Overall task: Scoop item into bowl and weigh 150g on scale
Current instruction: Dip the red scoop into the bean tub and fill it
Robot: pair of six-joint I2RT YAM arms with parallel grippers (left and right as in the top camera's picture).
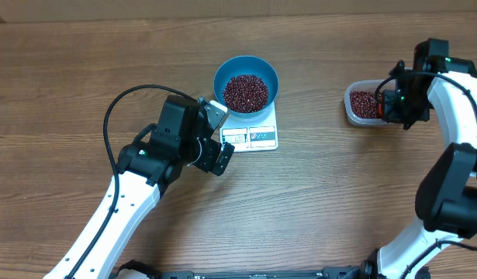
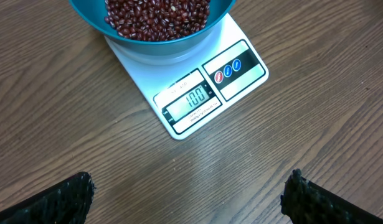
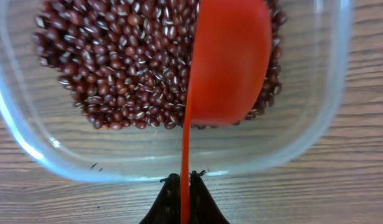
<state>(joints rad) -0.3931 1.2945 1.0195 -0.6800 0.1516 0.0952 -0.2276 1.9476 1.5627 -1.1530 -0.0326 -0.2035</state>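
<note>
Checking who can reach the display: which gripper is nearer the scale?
Left. The left gripper, fingers open, sits just beside the scale at its display end. The right gripper is far off at the clear tub, shut on the red scoop.

The counter (image 1: 83,77) is seen as matt brown wood grain. The bowl (image 2: 160,46) is shown in smooth blue plastic, the scale (image 2: 141,68) in smooth white plastic with glossy panels. The tub (image 3: 147,158) is clear, shiny plastic; the scoop (image 3: 231,62), smooth red plastic. The beans (image 3: 116,62) are faintly glossy. Coarse, matt black fingers (image 2: 60,202) are carried on the left tool (image 2: 190,202).
</note>
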